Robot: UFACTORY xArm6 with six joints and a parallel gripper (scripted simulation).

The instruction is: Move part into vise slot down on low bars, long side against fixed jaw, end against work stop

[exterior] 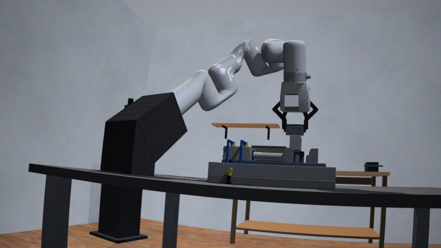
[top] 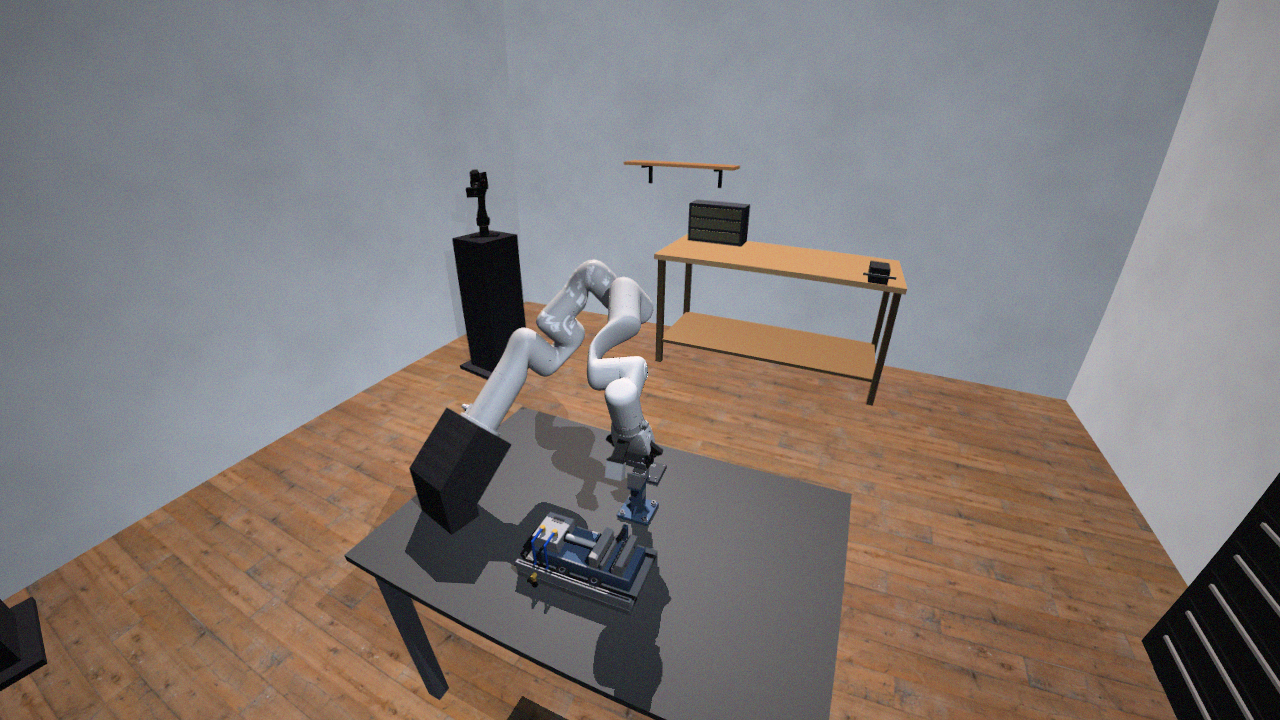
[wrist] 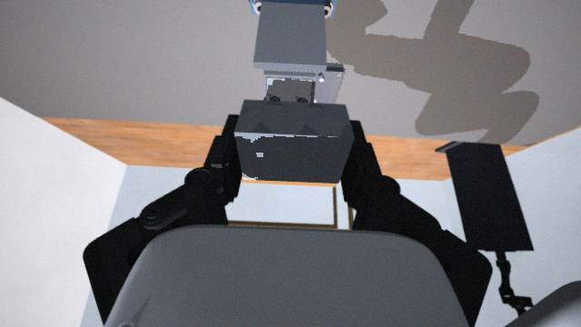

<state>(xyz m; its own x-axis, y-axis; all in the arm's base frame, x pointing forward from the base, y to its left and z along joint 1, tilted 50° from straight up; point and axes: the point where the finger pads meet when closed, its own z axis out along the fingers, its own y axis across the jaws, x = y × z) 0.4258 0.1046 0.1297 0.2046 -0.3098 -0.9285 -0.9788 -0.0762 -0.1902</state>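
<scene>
A: Where is the part (exterior: 294, 130)?

B: Clamped in the hand (exterior: 294, 129). The two black fingers press on its opposite sides, and the grey block hangs in the air under the wrist.

A: Is it touching anything below?

B: From the side, it sits just above the top of the V-block (exterior: 295, 142), the grey post standing on a blue foot. I cannot tell from that view whether there is a gap. The wrist view shows the post (wrist: 290, 34) farther off, past the part's far face, so they look apart.

A: And the hand's pose?

B: It points straight down, with the arm (exterior: 215, 78) bent over from its black base (exterior: 138, 132) at the desk's (top: 760, 573) left corner.

A: Where does that put it on the desk?

B: Near the far edge, roughly halfway along it. In the top view the V-block (top: 637, 497) stands there, with a small pale plate (top: 656, 471) just behind it, toward the far edge.

A: The vise (top: 590, 559)?

B: Nearer the desk's middle, in front of the V-block and apart from it. Its jaws stand open with a gap between them, and the cylinder (exterior: 267, 155) with blue hoses (exterior: 228, 149) lies on its left side. Nothing sits between the jaws as far as the side view shows.
</scene>
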